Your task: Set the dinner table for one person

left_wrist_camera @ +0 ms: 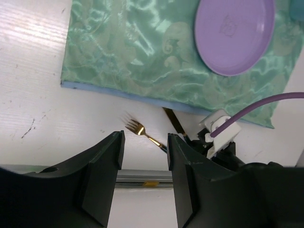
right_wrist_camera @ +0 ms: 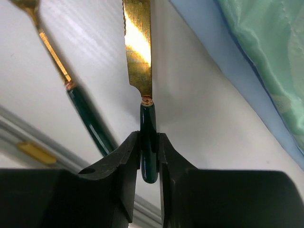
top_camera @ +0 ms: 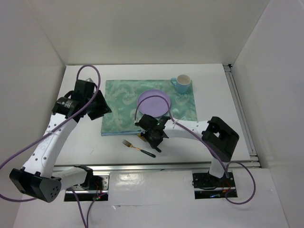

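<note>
On the white dinner table [top_camera: 80, 142] lies a mint-green cloth [top_camera: 124, 105] with a purple plate [top_camera: 155, 102] and a light blue cup [top_camera: 182, 83] on it. A gold fork with a dark green handle [top_camera: 137, 147] lies on the bare table in front of the cloth; it also shows in the left wrist view [left_wrist_camera: 142, 132]. My right gripper [right_wrist_camera: 149, 142] is shut on the dark green handle of a gold knife [right_wrist_camera: 138, 47], just off the cloth's near edge, beside the fork [right_wrist_camera: 71, 90]. My left gripper [left_wrist_camera: 145, 154] is open and empty, raised above the cloth's left side.
A metal rail [top_camera: 156, 165] runs along the table's near edge, another along the right edge [top_camera: 241, 116]. White walls enclose the table at the back and sides. Purple cables loop from both arms.
</note>
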You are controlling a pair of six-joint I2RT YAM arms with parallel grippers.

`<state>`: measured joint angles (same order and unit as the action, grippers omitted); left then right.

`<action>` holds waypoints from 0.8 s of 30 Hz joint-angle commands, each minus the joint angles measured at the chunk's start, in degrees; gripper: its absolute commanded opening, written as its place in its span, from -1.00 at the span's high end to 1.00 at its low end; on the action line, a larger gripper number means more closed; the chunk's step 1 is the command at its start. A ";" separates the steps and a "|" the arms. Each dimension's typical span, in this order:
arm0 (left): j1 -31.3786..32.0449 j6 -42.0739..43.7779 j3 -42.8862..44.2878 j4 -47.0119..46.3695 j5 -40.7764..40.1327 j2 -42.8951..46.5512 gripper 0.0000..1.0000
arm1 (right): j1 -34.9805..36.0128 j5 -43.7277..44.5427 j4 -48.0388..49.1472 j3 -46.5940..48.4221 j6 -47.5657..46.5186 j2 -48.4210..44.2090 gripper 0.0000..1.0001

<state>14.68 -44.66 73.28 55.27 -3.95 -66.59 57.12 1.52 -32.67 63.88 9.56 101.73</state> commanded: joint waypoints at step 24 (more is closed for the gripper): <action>2.63 -4.53 -1.98 -2.78 1.50 -1.26 -0.10 | -24.05 8.16 -18.32 0.46 13.99 -21.31 1.00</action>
<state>15.25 -45.06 74.13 54.57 -1.04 -67.94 40.73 8.67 -49.43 64.71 18.65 80.20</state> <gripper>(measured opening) 0.562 0.262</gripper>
